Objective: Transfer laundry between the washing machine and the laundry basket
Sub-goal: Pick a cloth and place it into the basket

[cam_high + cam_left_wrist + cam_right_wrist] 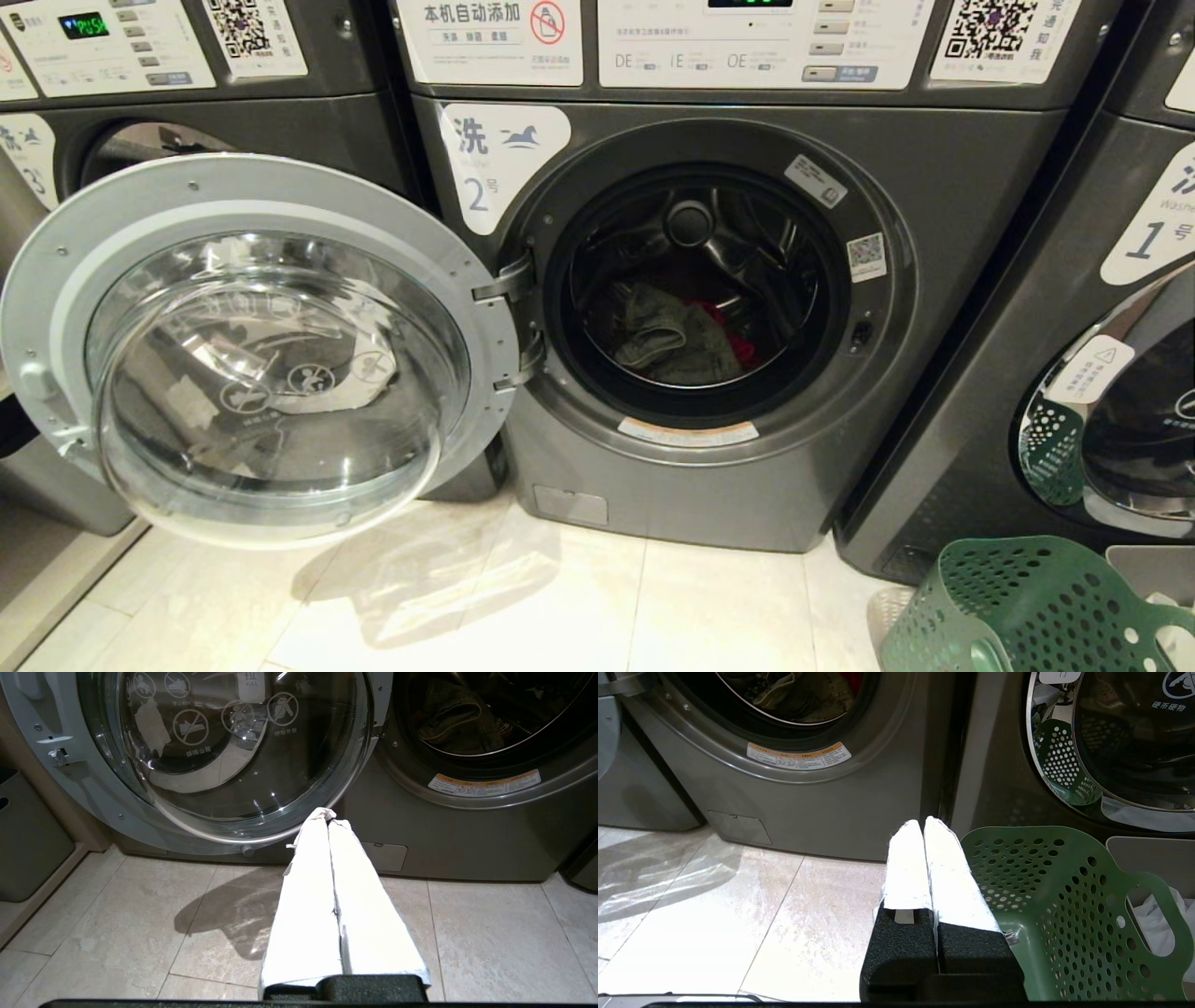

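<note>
A dark grey front-loading washing machine point(709, 308), labelled "2", stands with its round glass door point(261, 345) swung fully open to the left. Inside the steel drum lies the laundry: a crumpled grey-green denim piece point(677, 341) at the front, with a red garment point(738, 343) showing just behind it. A dark green laundry basket point(1027, 607), its walls pierced with round holes, sits on the pale tiled floor point(560, 597) at lower right, in front of the neighbouring machine marked "1" point(1102, 327); a grey bin point(1148, 858) stands just beside it. The left gripper point(327, 817) hangs low in front of the open door, its white-wrapped fingers pressed together and holding nothing. The right gripper point(922, 826) hovers beside the basket's rim, likewise closed and empty.
</note>
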{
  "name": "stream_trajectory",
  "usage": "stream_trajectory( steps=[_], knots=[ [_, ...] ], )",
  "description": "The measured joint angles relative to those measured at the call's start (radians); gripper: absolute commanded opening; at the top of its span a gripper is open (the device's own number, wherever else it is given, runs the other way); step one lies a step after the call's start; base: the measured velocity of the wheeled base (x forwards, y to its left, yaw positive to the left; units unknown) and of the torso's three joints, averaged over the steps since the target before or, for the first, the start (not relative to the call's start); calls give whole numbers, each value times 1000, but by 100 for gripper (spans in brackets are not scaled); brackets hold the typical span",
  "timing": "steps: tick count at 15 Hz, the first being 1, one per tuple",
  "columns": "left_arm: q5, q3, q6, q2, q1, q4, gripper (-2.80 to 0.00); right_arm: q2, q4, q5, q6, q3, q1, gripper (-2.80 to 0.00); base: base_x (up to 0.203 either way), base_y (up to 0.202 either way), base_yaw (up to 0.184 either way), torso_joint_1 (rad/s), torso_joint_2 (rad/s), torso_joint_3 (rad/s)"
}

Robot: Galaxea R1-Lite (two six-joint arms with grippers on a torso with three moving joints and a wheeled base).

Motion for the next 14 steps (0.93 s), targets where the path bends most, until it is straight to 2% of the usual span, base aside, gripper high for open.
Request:
stream_trajectory(
  steps=[5,14],
  knots=[
    [0,0,0,0,0,-1,-280,0,0,0,0,0,0,-280,0,0,0,0,1,-5],
    [13,0,1,0,1,-1,-280,0,0,0,0,0,0,-280,0,0,0,1,3,-183]
  ],
)
